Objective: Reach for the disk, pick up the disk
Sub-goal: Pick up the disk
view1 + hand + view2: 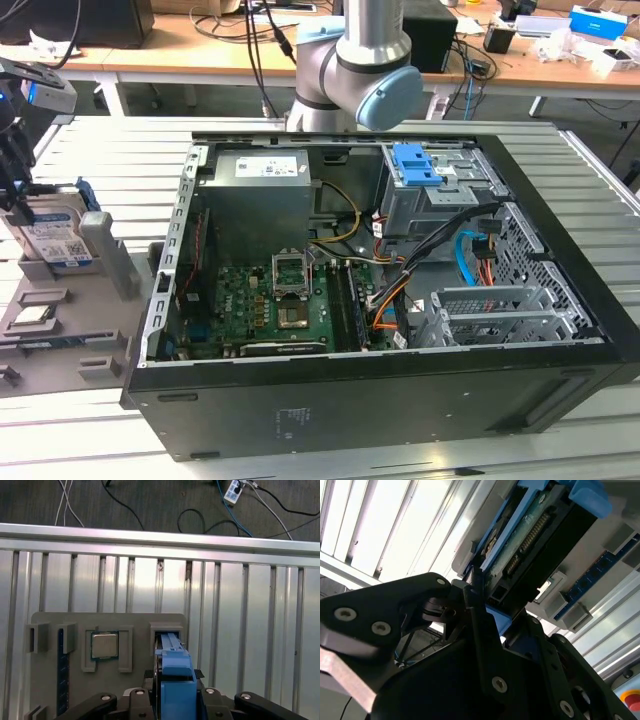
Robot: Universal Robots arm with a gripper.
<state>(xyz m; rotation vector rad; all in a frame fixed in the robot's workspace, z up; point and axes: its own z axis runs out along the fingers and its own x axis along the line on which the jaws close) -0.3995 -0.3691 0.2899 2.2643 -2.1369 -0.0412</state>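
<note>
**Gripper at the disk, lift not yet shown**

Closest to you in the first wrist view is the black metal gripper (175, 675), set astride the top edge of the flat silver-metal hard disk with blue plastic rails (171, 645). You cannot tell from either wrist view whether it has clamped the disk or merely brackets it.

The disk stands upright on its edge in a slot near one corner of the grey plastic slotted stand (135, 622). A square silver processor chip (104, 646) lies in a neighbouring recess. The stand rests on the ribbed aluminium table (240, 630), near the table's edge at the exterior view's left and just beside the open black computer case (380, 400).

By my reading, the reach is done. The pick-up is unfinished, since the disk's lower end sits in its slot.
</note>
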